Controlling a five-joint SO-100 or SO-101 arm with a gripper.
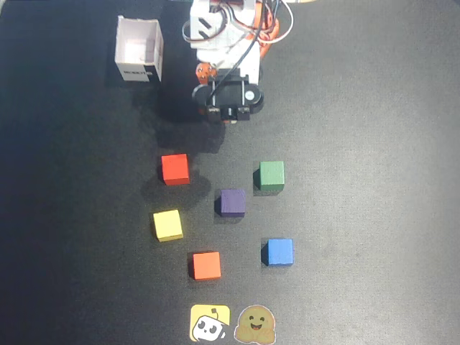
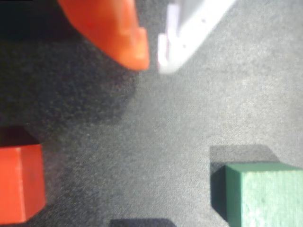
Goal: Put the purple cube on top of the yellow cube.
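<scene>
In the overhead view the purple cube (image 1: 233, 203) rests on the dark mat near the middle. The yellow cube (image 1: 167, 225) lies apart from it, lower and to the left. My gripper (image 1: 228, 119) hangs under the arm at the top, well above both cubes and touching neither. In the wrist view my gripper (image 2: 152, 64) shows an orange finger (image 2: 123, 33) and a white finger (image 2: 189, 28); their tips are almost together with nothing between them. Neither the purple nor the yellow cube is clearly seen in the wrist view.
A red cube (image 1: 175, 169) (image 2: 19, 182) and a green cube (image 1: 272, 175) (image 2: 265, 194) lie nearest the gripper. An orange cube (image 1: 206, 265) and a blue cube (image 1: 278, 252) sit lower down. A white open box (image 1: 136, 72) stands top left. Two stickers (image 1: 210, 323) (image 1: 256, 325) lie along the bottom edge.
</scene>
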